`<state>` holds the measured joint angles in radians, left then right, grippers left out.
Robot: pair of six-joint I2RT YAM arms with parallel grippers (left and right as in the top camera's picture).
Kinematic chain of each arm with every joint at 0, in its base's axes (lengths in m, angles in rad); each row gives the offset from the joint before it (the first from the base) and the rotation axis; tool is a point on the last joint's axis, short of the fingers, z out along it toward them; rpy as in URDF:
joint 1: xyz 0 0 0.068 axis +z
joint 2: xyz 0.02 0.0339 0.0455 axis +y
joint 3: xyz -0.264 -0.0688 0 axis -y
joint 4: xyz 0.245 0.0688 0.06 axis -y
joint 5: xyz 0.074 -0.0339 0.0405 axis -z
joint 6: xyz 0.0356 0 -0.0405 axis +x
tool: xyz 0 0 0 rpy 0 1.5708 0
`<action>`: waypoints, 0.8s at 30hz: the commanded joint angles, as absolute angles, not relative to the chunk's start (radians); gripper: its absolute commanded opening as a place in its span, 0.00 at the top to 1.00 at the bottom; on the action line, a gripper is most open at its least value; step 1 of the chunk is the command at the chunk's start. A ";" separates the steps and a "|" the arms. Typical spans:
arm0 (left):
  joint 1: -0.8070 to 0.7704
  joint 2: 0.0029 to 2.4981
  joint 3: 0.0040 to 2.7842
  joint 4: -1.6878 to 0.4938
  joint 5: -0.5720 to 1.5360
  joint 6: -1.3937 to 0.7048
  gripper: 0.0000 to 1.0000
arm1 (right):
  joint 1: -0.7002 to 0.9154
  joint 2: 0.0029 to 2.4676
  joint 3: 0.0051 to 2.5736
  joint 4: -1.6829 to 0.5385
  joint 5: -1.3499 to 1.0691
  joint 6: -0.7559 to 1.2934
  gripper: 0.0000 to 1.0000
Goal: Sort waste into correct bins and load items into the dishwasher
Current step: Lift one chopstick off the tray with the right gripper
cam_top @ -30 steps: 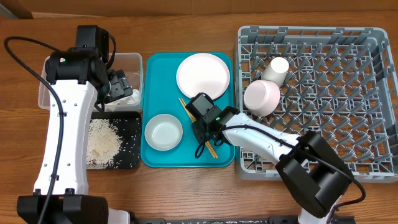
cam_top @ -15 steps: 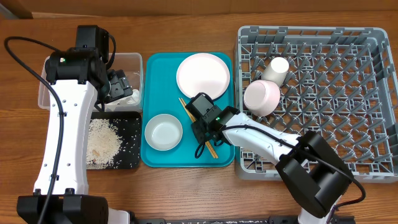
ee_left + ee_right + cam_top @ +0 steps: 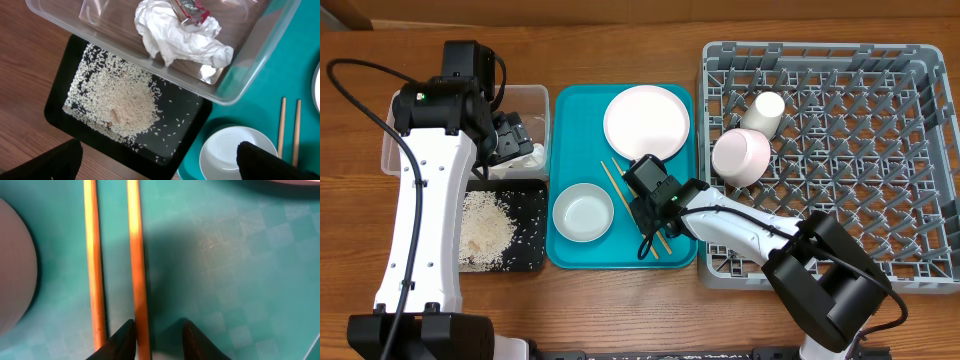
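Observation:
My right gripper (image 3: 646,214) is low over the teal tray (image 3: 620,255), open a little. In the right wrist view, one of the two wooden chopsticks (image 3: 137,255) runs between its fingers, against the left one; the other chopstick (image 3: 94,255) lies just outside. My left gripper (image 3: 515,140) hangs wide open and empty over the clear tub (image 3: 535,100), which holds a crumpled white napkin (image 3: 175,37) and a red wrapper (image 3: 190,7). Rice (image 3: 125,100) lies in the black tray (image 3: 185,135). A white bowl (image 3: 583,212) and a pale pink plate (image 3: 646,120) sit on the teal tray.
The grey dish rack (image 3: 860,160) fills the right side, with a pink bowl (image 3: 742,156) and a white cup (image 3: 763,110) upside down near its left edge. The right arm's elbow (image 3: 825,270) lies over the middle of the rack's front edge.
My right gripper has come down slightly, and one chopstick now lies a little further left. The left arm has not moved.

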<state>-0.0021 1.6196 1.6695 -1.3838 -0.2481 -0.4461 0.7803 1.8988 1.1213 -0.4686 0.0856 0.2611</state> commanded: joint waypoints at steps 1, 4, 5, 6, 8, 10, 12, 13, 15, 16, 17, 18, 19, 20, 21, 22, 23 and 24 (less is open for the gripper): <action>0.000 1.616 1.680 -1.383 -0.262 -0.450 0.00 | 0.778 1.876 1.103 -0.464 0.091 0.258 0.72; 0.000 1.616 1.680 -1.383 -0.262 -0.450 0.00 | 0.778 1.876 1.103 -0.464 0.091 0.258 0.79; 0.000 1.616 1.680 -1.383 -0.262 -0.450 0.00 | 0.778 1.876 1.104 -0.465 0.091 0.258 0.80; 0.000 1.616 1.680 -1.383 -0.262 -0.450 0.00 | 0.778 1.876 1.104 -0.465 0.089 0.258 0.81; 0.000 1.616 1.680 -1.383 -0.262 -0.450 0.00 | 0.778 1.876 1.104 -0.467 0.083 0.258 0.84; 0.000 1.616 1.680 -1.383 -0.262 -0.450 0.00 | 0.778 1.876 1.107 -0.477 0.070 0.258 0.86; 0.000 1.616 1.680 -1.383 -0.262 -0.450 0.00 | 0.778 1.876 1.107 -0.482 0.042 0.258 0.86; 0.000 1.616 1.680 -1.383 -0.262 -0.450 0.00 | 0.778 1.876 1.107 -0.484 0.026 0.257 0.86; 0.000 1.616 1.680 -1.383 -0.262 -0.450 0.00 | 0.778 1.876 1.107 -0.485 0.011 0.255 0.85; 0.000 1.616 1.680 -1.383 -0.262 -0.450 0.00 | 0.778 1.876 1.107 -0.487 0.007 0.247 0.85; 0.000 1.616 1.680 -1.383 -0.262 -0.450 0.00 | 0.778 1.876 1.107 -0.489 0.000 0.228 0.85; 0.000 1.616 1.680 -1.383 -0.262 -0.450 0.00 | 0.778 1.876 1.107 -0.493 -0.003 0.213 0.85; 0.000 1.616 1.680 -1.383 -0.262 -0.450 0.00 | 0.778 1.876 1.107 -0.498 -0.002 0.208 0.83; 0.000 1.616 1.680 -1.383 -0.262 -0.450 0.00 | 0.778 1.876 1.107 -0.501 -0.002 0.208 0.83; 0.000 1.616 1.680 -1.383 -0.262 -0.450 0.00 | 0.778 1.876 1.107 -0.502 -0.002 0.208 0.83; 0.000 1.616 1.680 -1.383 -0.262 -0.450 0.00 | 0.778 1.876 1.107 -0.502 -0.002 0.208 0.83; 0.000 1.616 1.680 -1.383 -0.262 -0.450 0.00 | 0.778 1.876 1.107 -0.502 -0.002 0.208 0.85; 0.000 1.616 1.680 -1.383 -0.262 -0.450 0.00 | 0.778 1.876 1.107 -0.501 -0.002 0.208 0.88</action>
<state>-0.0021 1.6196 1.6695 -1.3838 -0.2481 -0.4461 0.7803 1.8931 1.1198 -0.4934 0.0200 0.2226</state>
